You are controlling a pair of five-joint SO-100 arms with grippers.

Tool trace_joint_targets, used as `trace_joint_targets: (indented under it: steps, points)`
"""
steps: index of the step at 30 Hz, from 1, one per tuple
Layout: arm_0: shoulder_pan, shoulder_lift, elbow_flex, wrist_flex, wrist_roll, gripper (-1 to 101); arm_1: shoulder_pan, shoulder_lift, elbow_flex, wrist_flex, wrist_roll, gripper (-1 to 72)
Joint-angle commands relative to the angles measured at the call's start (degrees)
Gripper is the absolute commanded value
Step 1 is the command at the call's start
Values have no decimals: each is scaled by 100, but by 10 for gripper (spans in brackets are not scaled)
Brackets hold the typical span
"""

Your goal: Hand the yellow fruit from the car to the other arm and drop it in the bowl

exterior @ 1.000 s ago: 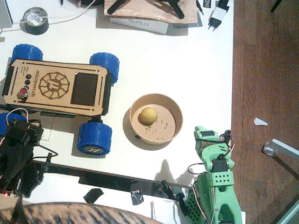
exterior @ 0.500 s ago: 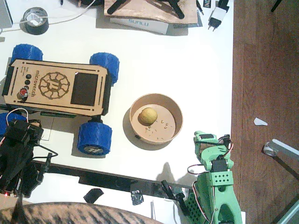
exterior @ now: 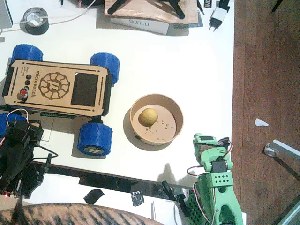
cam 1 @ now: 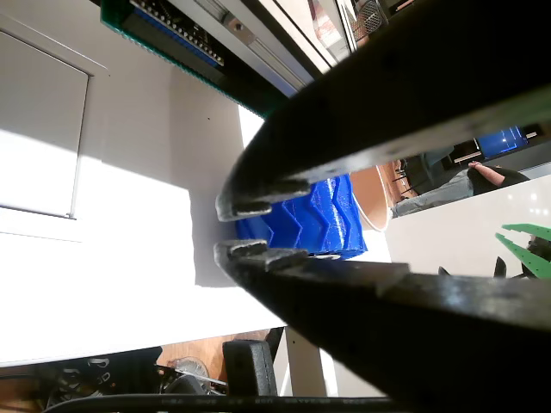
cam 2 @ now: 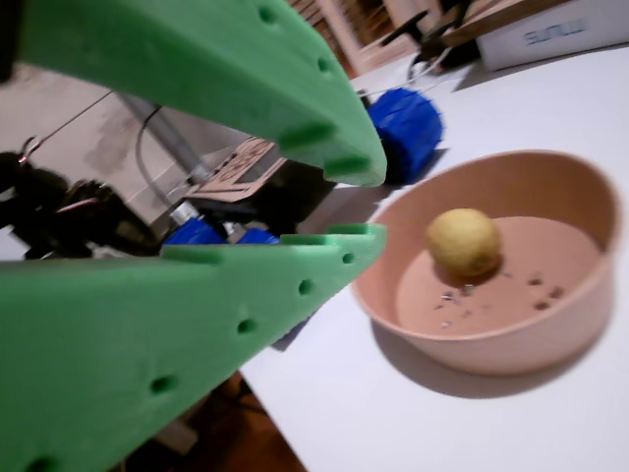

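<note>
The yellow fruit (exterior: pixel 148 116) (cam 2: pixel 464 241) lies inside the tan bowl (exterior: pixel 157 97) (cam 2: pixel 491 344), left of centre on its floor, with crumbs beside it. The car (exterior: pixel 56 86) stands left of the bowl with nothing on its plywood deck; one of its blue wheels (cam 1: pixel 310 219) shows in a wrist view. My green right gripper (exterior: pixel 202 139) (cam 2: pixel 375 205) sits just off the bowl's near right side, its jaws a small gap apart and empty. My black left gripper (exterior: pixel 47 161) (cam 1: pixel 225 229) rests low at the near left beside the car, jaws nearly together, holding nothing.
A grey tape roll (exterior: pixel 36 21) lies at the far left, a white box (exterior: pixel 140 23) and a plug adapter (exterior: pixel 218 16) along the far edge. The table ends at the right (exterior: pixel 233 93) over wooden floor. A round, dark-streaked wooden surface shows at the near edge.
The green gripper has drawn back a little from the bowl toward the near edge. The fruit, bowl, car and black arm have not moved.
</note>
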Motion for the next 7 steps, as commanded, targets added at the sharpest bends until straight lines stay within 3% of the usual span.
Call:
trace_joint_targets:
  steps: [1, 7]
  points:
    - [-35, -53, 0, -35, 9, 11, -62, 26, -9, -149, -88, 1]
    - [-35, -53, 0, -35, 9, 17, -123, 26, 35, -158, -211, 1]
